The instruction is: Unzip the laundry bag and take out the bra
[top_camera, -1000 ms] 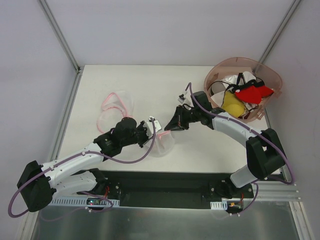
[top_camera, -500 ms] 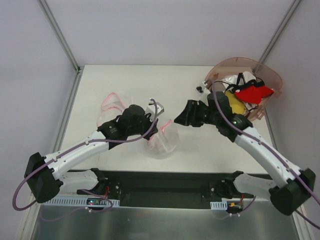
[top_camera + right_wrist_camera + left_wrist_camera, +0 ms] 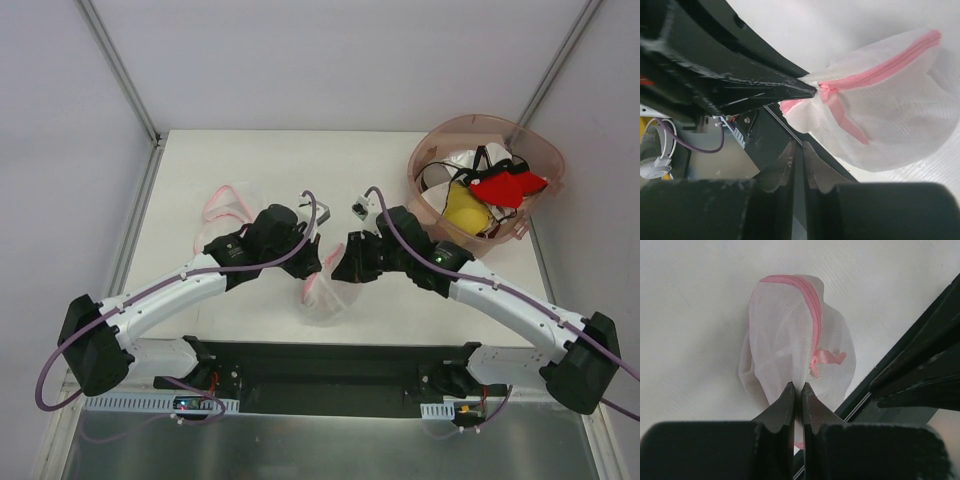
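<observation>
— Laundry bag (image 3: 325, 290): location?
— Bench (image 3: 250, 160), middle of near edge. Left hand (image 3: 796, 388) pinches its mesh, likely as anchor. Right hand (image 3: 796, 148) pressed narrow, grips nothing visible. Zipper (image 3: 880, 70) looks closed.

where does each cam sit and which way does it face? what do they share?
Top external: above and behind the bases, looking down on the table; left arm and right arm show.
Left wrist: looks along the left gripper, shut on the laundry bag; right arm's dark fingers at right.
Right wrist: looks along the right gripper at the bag; left gripper's tip meets it.
Shared: all three see the bag; both wrist views see its pink zipper.
</observation>
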Action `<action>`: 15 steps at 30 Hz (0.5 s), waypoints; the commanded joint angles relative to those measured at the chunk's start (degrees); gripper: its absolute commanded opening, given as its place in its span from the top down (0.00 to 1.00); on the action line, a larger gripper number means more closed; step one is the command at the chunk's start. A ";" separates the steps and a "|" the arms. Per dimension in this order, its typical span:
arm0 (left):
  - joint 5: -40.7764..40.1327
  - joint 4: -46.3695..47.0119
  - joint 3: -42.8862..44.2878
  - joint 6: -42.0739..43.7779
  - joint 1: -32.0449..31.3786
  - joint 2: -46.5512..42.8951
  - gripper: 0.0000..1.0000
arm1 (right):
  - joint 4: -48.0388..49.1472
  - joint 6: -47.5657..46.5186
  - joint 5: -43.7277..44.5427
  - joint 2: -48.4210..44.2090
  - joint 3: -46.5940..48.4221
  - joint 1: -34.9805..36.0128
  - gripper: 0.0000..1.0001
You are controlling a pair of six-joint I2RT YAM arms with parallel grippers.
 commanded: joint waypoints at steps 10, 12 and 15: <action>4.52 -0.69 2.25 -2.19 0.24 -1.53 1.00 | 3.63 0.09 3.30 4.45 1.73 1.74 0.72; 5.05 -0.60 2.16 -2.37 0.16 -1.80 1.00 | 3.80 -0.09 4.27 5.32 1.82 1.74 0.72; 5.49 -0.60 1.90 -2.46 0.16 -1.97 1.00 | 4.77 0.26 3.92 6.20 1.82 1.74 0.71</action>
